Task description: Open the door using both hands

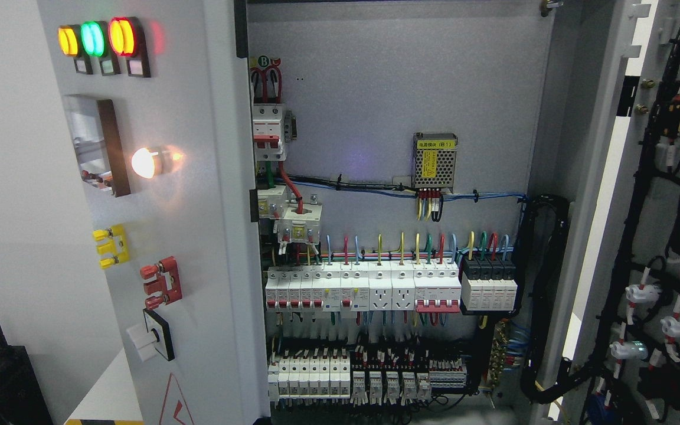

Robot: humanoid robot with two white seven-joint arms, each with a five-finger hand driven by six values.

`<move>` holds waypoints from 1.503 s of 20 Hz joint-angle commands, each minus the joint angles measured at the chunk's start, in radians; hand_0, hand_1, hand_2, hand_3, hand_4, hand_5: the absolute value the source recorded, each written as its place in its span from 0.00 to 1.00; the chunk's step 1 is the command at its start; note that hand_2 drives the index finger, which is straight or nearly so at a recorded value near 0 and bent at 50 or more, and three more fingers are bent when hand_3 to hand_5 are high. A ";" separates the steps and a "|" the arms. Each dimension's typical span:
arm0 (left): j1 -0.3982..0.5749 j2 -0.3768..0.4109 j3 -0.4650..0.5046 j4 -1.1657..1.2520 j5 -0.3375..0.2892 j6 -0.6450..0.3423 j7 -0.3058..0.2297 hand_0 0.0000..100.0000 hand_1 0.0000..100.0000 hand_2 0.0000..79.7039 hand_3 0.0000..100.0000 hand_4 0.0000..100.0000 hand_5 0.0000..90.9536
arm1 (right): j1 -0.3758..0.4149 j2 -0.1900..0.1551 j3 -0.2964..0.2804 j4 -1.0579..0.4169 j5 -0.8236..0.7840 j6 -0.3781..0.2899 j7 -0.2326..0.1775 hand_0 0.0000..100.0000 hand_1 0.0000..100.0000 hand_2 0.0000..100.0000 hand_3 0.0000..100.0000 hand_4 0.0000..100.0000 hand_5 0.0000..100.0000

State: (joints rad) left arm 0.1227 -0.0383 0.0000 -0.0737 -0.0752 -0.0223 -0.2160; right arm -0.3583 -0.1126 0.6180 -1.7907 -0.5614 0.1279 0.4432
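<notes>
Neither robot hand is seen anywhere in the frame, so how the fingers stand cannot be told. Nearest the camera, the left door (198,195) is swung open and fills the left third of the frame, its grey outer face turned toward the viewer. On that face, three lit lamps (97,39), amber, green and red, are set in a row at the upper left; below them a glowing white lamp (145,162) is found beside a shiny handle plate (95,144). Lower still, a yellow clamp (111,245), a red clamp (162,282) and a rotary switch (152,335) are mounted in a descending line, and part of a red warning triangle (175,407) is cut by the bottom edge. At the right edge of the frame the right door (664,236) is also swung open, its inner face shown, laced with black cable bundles and white connectors. Between the two doors the cabinet (387,82) is laid open. Held inside it, against the grey back panel, are a row of white circuit breakers (363,286) across the middle, a second row of smaller breakers and relays (340,375) near the bottom, a red-topped breaker (269,130) at the upper left, and a small mesh power supply (434,160) with a yellow label at centre right, with coloured wires run between them.
</notes>
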 commanded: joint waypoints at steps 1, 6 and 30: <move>0.000 0.000 0.006 0.000 0.000 0.001 0.000 0.00 0.00 0.00 0.00 0.03 0.00 | 0.010 0.002 0.052 -0.026 0.000 -0.001 0.002 0.00 0.00 0.00 0.00 0.00 0.00; 0.000 0.000 0.006 0.000 0.000 0.001 0.000 0.00 0.00 0.00 0.00 0.03 0.00 | 0.010 0.004 0.055 -0.032 0.000 -0.001 0.005 0.00 0.00 0.00 0.00 0.00 0.00; 0.000 0.000 0.006 0.000 0.000 0.001 0.000 0.00 0.00 0.00 0.00 0.03 0.00 | -0.002 0.054 0.128 -0.032 0.006 0.007 0.005 0.00 0.00 0.00 0.00 0.00 0.00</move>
State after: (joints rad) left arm 0.1228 -0.0384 0.0000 -0.0737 -0.0752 -0.0223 -0.2160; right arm -0.3584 -0.0802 0.7190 -1.8199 -0.5587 0.1342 0.4478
